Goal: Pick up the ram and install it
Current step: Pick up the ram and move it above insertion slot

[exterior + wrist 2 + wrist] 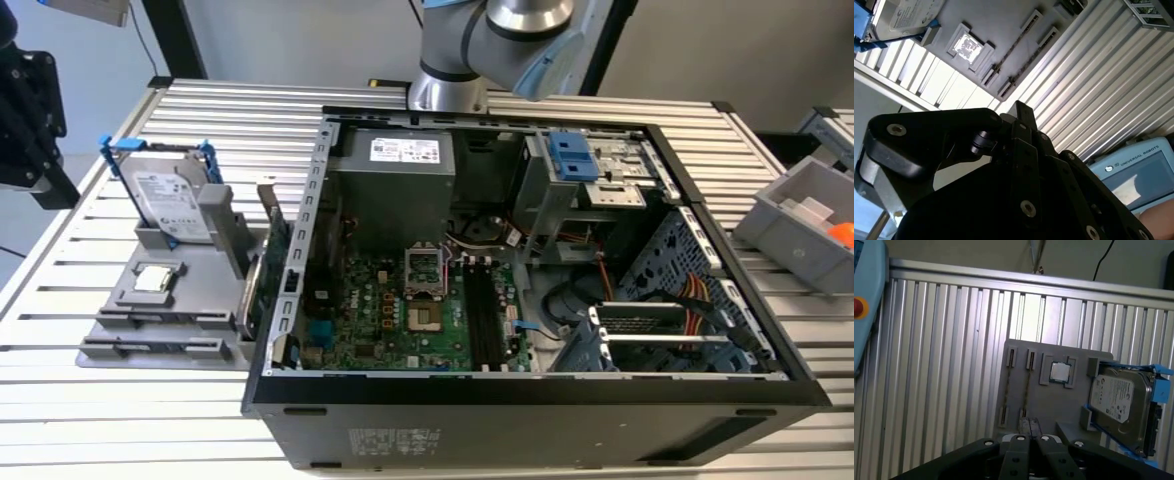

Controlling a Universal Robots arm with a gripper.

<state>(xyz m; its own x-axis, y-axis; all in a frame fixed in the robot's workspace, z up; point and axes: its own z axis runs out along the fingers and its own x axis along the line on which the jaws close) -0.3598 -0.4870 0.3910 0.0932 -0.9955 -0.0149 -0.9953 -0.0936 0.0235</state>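
In both wrist views a thin dark strip, the ram (1026, 387) (1013, 49) seen edge-on, stands in one slot of the grey holder tray (1074, 415) (999, 22) (160, 300). My gripper (1029, 424) (1021, 107) hovers high above the near end of that slot. Its black fingers (1020, 430) are pressed together with nothing between them, so it is shut. The exterior view shows the open computer case (534, 410) with the black motherboard memory slots (483, 320) lying bare. The arm (494, 40) reaches up out of that picture.
On the tray sit a silver hard drive in a blue bracket (1119, 402) (171, 200) and a square processor chip (1059, 372) (154, 280). A green card (263, 270) stands between tray and case. A grey bin (807, 225) sits at the exterior view's right. A person's hand holds a light-blue pendant (1136, 175) at the edge of the slatted table.
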